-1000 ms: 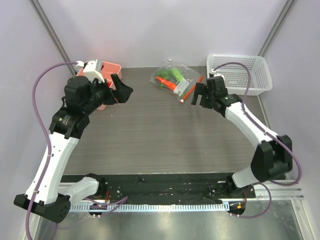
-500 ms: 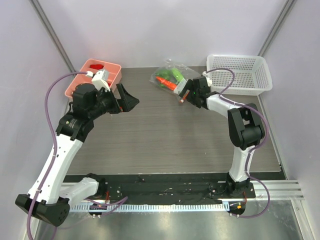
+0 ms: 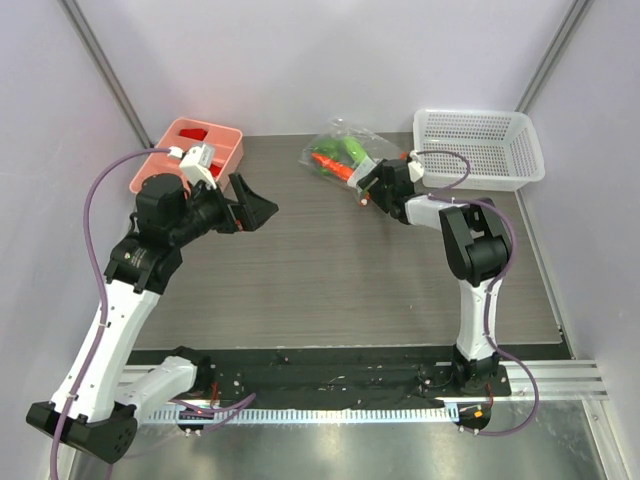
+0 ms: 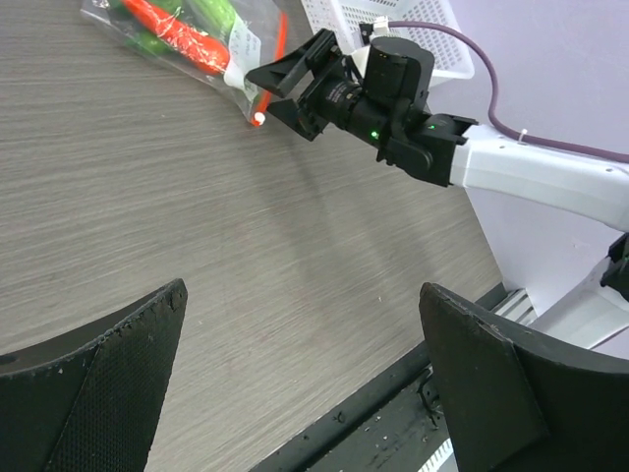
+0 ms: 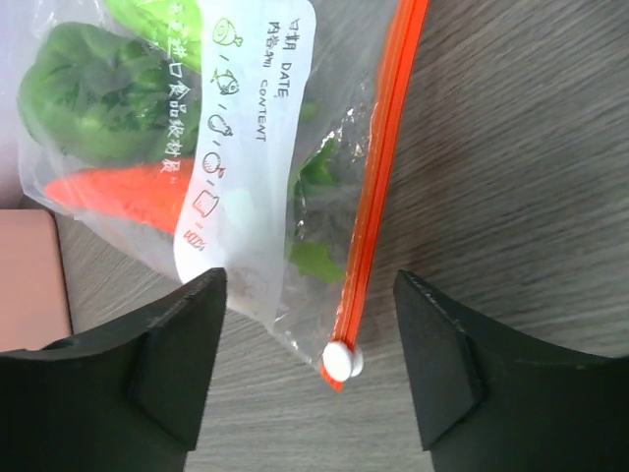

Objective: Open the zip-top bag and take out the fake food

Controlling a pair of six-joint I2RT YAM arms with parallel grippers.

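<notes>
One zip-top bag [image 3: 341, 151], one white basket [image 3: 500, 150], one pink tray [image 3: 222, 148] — two arms [image 3: 108, 312] [image 3: 478, 252].

Lab robot cell: plain walls [image 3: 300, 60], metal posts [image 3: 104, 70], base rail [image 3: 570, 375].

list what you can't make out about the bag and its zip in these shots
Right wrist view: the bag and its zip strip run off the top edge; the white label hides part of the toy vegetables.
Top view: the right gripper covers part of the zip strip; whether it is sealed is too small to tell.
Left wrist view: the bag is cut by the top edge.
</notes>
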